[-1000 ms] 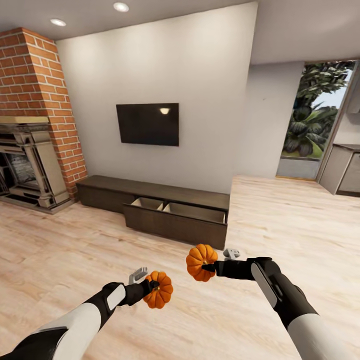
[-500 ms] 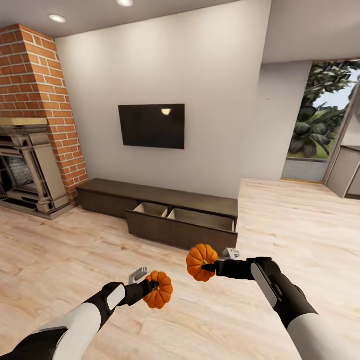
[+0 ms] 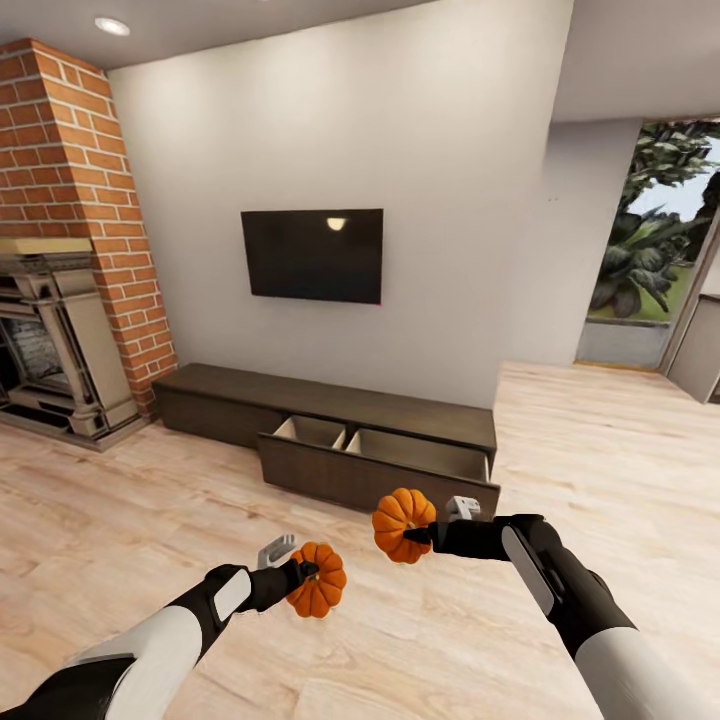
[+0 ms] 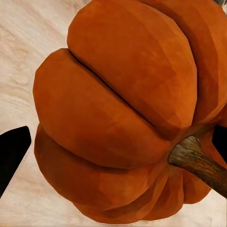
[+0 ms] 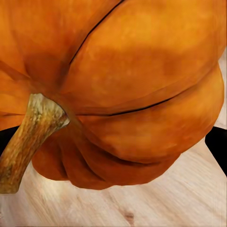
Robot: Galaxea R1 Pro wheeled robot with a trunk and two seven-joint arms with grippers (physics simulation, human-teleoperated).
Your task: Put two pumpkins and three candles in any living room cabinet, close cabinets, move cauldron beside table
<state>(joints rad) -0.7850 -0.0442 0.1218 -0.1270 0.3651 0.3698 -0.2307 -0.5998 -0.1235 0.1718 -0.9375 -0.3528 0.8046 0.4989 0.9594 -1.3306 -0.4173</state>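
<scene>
I hold a ribbed orange pumpkin in each hand. My left gripper (image 3: 305, 578) is shut on one pumpkin (image 3: 318, 593) (image 4: 127, 113), low in the head view left of centre. My right gripper (image 3: 418, 535) is shut on the other pumpkin (image 3: 402, 524) (image 5: 118, 90), slightly higher and to the right. Both hang above the light wood floor. Ahead stands the long dark brown cabinet (image 3: 220, 395) against the wall under the TV, with a wide drawer (image 3: 380, 478) pulled open at its right half, showing two pale compartments inside. The candles, cauldron and table are out of view.
A red brick fireplace (image 3: 60, 300) with an ornate grey surround stands at the left. A black TV (image 3: 312, 255) hangs on the white wall. At the right a glass door (image 3: 655, 250) shows greenery, with a grey kitchen unit (image 3: 702, 350) beside it.
The whole head view has shifted: the cabinet and TV now sit further right and lower, so the camera has moved. Both arms keep the same pose with their pumpkins.
</scene>
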